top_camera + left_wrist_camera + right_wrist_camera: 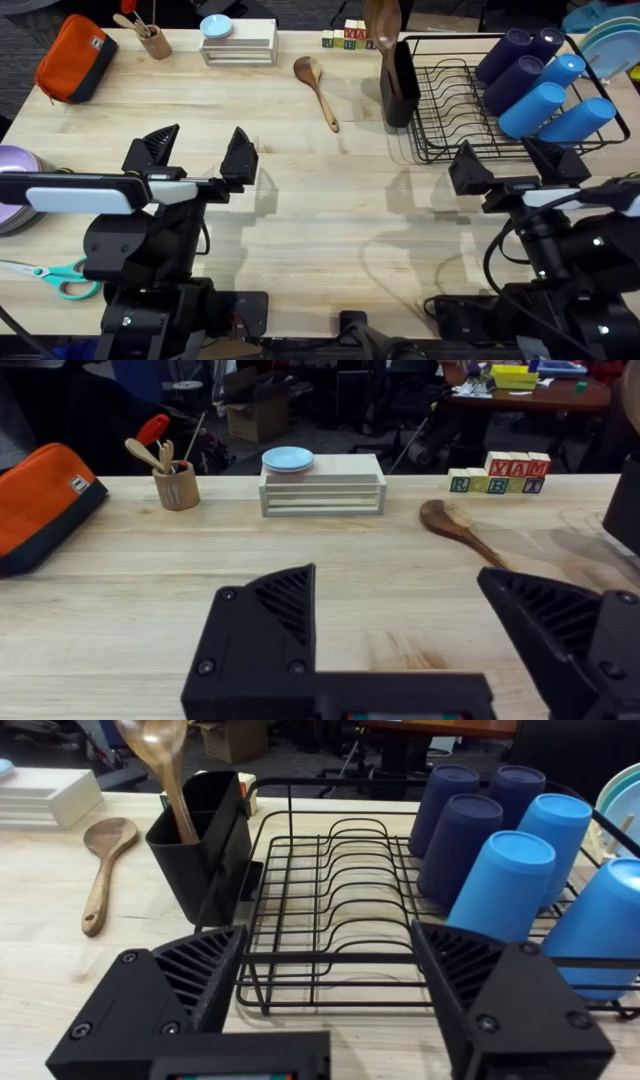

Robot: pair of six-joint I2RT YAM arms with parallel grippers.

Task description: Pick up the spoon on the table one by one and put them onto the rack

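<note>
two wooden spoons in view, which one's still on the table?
The smaller spoon lying flat on the table, left of the rack. The bigger spoon stands in the caddy.

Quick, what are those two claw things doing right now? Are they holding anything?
Left gripper: fingers open, holding nothing, above the table.
Right gripper: fingers open, holding nothing, near the rack.

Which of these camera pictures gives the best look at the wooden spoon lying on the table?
The overhead view: the spoon lies whole on the table, bowl to handle tip, left of the rack. The right wrist view also shows it whole, but off at the edge. The left wrist view hides its handle end behind a pincer finger.
</note>
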